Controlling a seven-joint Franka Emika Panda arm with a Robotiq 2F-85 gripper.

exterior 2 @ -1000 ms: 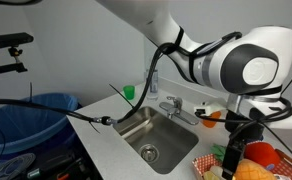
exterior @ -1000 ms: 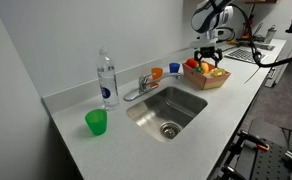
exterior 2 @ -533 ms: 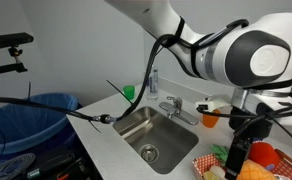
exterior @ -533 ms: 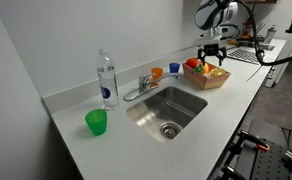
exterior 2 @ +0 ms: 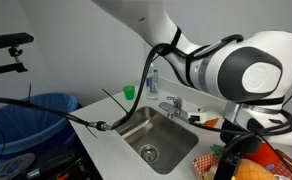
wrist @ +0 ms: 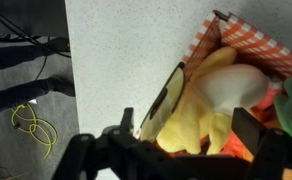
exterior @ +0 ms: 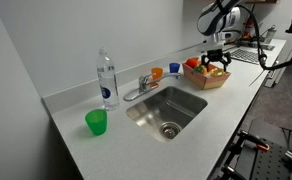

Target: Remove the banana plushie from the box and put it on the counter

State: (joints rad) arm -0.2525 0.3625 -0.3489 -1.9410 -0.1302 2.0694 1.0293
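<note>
The brown box (exterior: 208, 78) stands on the pale counter (exterior: 106, 145) to the right of the sink; in the wrist view its rim (wrist: 172, 92) and red checked lining show. The yellow banana plushie (wrist: 198, 108) lies inside it among red and orange toy fruits. My gripper (exterior: 218, 60) hangs low over the box; it also shows in an exterior view (exterior 2: 232, 158). In the wrist view the gripper (wrist: 189, 135) is open, with its two fingers on either side of the plushie and not closed on it.
A steel sink (exterior: 166, 110) with a tap (exterior: 141, 86) is set in the counter. A water bottle (exterior: 106, 80) and a green cup (exterior: 96, 122) stand to its left. Orange (exterior: 157, 73) and blue (exterior: 173, 69) cups stand behind the sink. The counter's edge and black cables (wrist: 31, 120) show below.
My gripper has moved a little sideways over the box. The box and the other things have not moved.
</note>
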